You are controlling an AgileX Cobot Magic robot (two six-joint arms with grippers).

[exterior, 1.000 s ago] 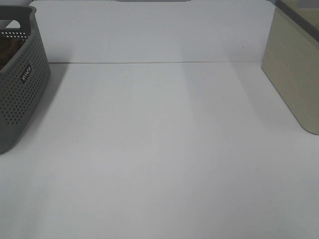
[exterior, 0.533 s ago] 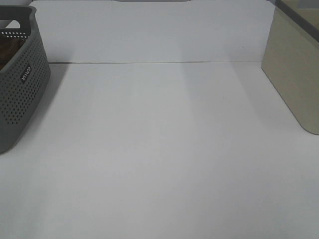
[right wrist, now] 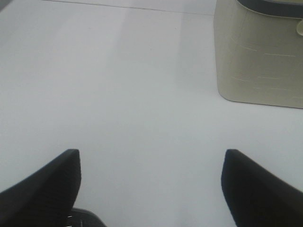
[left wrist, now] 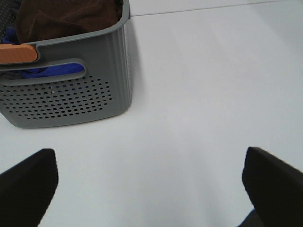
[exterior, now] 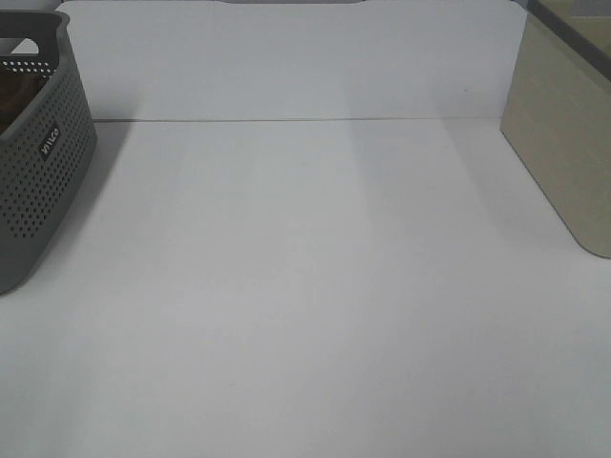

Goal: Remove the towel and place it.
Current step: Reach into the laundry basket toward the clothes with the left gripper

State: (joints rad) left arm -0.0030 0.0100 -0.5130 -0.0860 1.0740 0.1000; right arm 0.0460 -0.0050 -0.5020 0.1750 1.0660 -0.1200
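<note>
Nothing has moved since the earlier pictures: the basket, the table and the box all sit just where they were, and no arm shows in the high view. On the left stands the grey plastic basket with little holes in its walls [exterior: 48, 162]. The dark red-brown soft towel [left wrist: 66, 16] lies bunched up inside it, near the top, beside a blue cloth [left wrist: 52, 72] and an orange piece [left wrist: 16, 53] by the handle. The left gripper [left wrist: 151, 184] hangs over the bare table, near the basket but not touching it. Its two black fingers are wide apart and hold nothing. In the middle lies the flat white table [exterior: 305, 286]. The right gripper [right wrist: 151, 184] hovers over it too, with its fingers far apart and nothing between them. On the right stands the tall pale beige box with rounded corners [exterior: 563, 162], well apart from the basket. Since nothing has changed, the job looks like it has not begun, and the towel is not out yet. I think the left gripper should go, as it is nearest. It has to reach over the basket's rim and pinch the towel, not the blue cloth. The towel is big and floppy, so it may catch on the rim or drag the blue cloth out with it.
</note>
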